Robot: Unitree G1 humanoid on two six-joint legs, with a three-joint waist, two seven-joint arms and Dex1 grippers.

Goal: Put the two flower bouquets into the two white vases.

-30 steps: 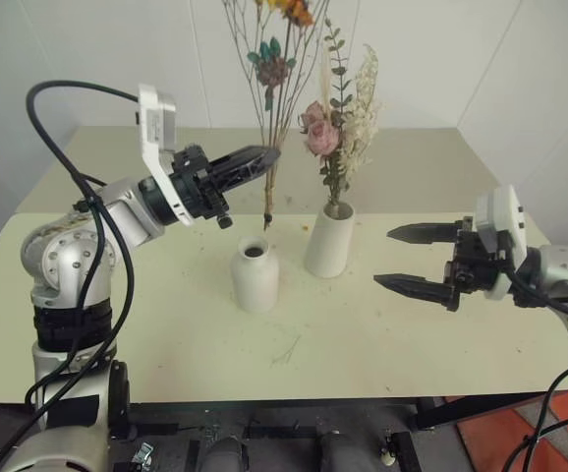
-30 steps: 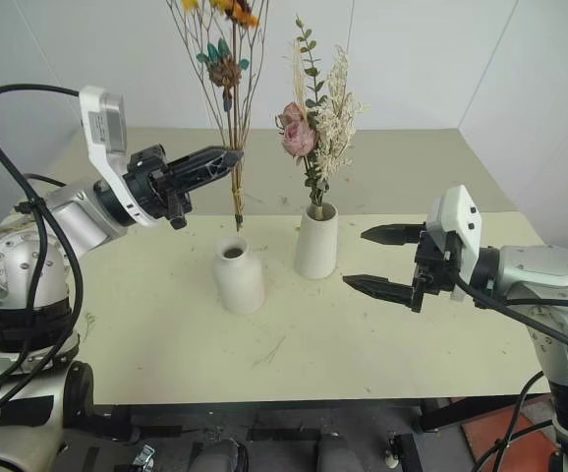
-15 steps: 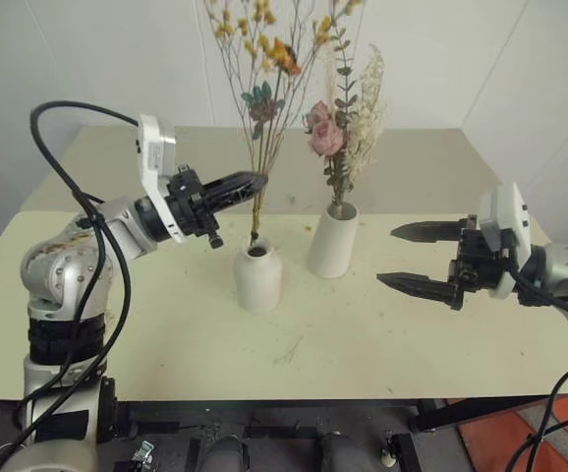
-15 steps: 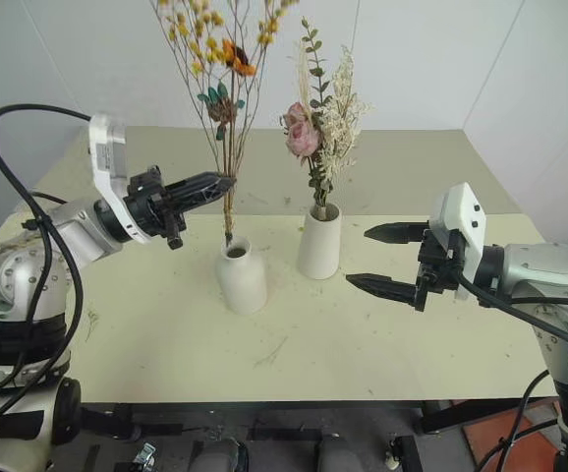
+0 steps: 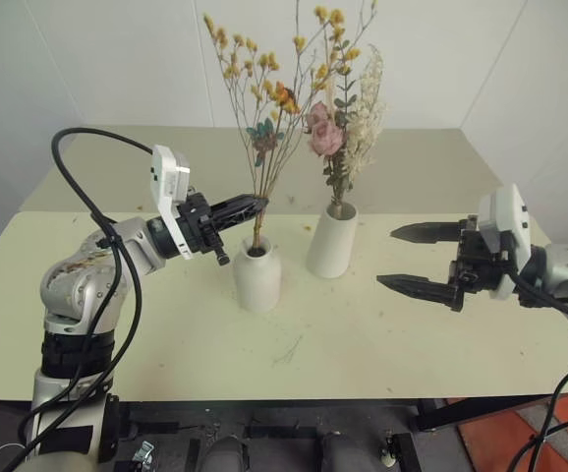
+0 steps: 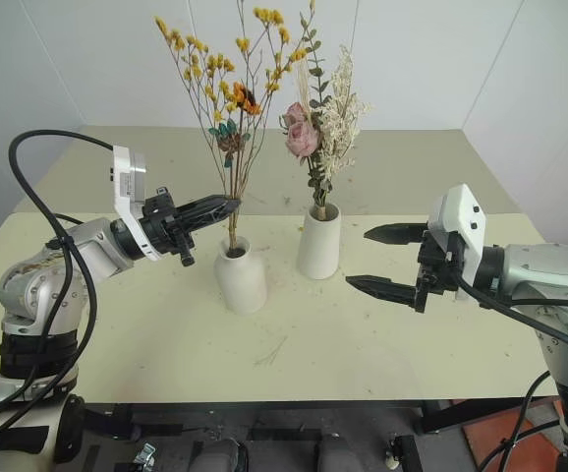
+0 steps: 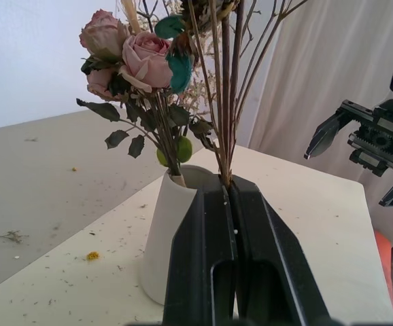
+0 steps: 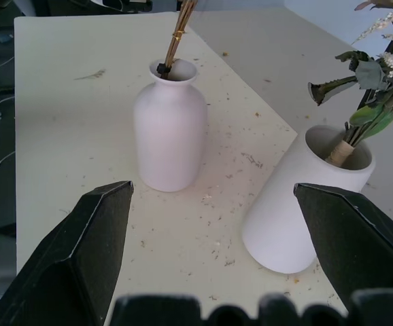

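Observation:
My left gripper is shut on the brown stems of the bouquet of tiny yellow-orange flowers, just above the shorter rounded white vase. The stem ends sit inside its narrow mouth. In the left wrist view the stems rise from between the closed fingers. To the right, the bouquet of pink roses with green leaves and cream sprigs stands in the taller cone-shaped white vase. Further right, my right gripper hovers open and empty, pointing at the vases.
Both vases stand mid-table on a pale yellow-green tabletop strewn with small plant crumbs. The table's front edge runs across the near side. White walls close off the back. A black cable loops over my left arm.
My left gripper has come down with the yellow-orange bouquet. Its stem ends went from hanging above and behind the short vase into its mouth. The right gripper stayed put.

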